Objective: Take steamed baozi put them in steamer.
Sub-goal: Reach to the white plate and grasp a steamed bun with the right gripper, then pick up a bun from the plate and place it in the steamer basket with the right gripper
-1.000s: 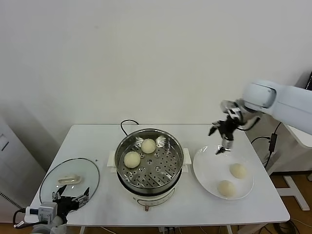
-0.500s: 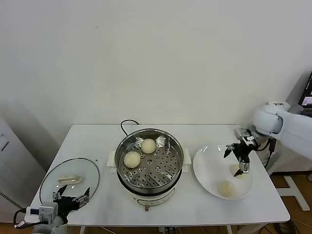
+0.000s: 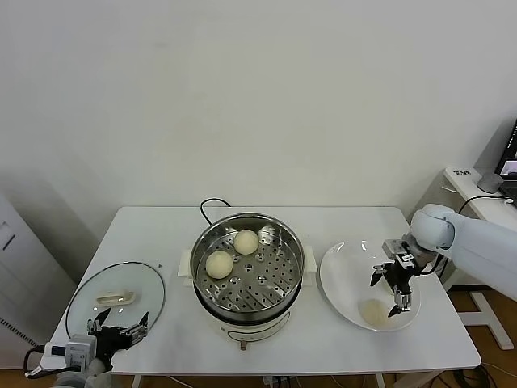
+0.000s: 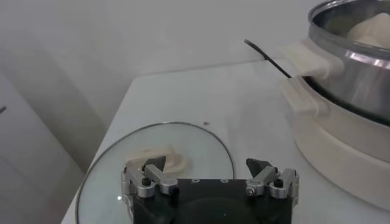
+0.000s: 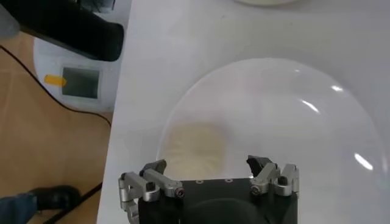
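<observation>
Right end effector [image 3: 393, 288] over plate [image 3: 339, 279]; two baozi [image 3: 219, 263] in steamer [image 3: 247, 301]

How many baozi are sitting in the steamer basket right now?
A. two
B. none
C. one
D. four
A: the head view shows two baozi resting on the perforated floor of the steamer, while another bun lies on the white plate under the open right gripper.
</observation>
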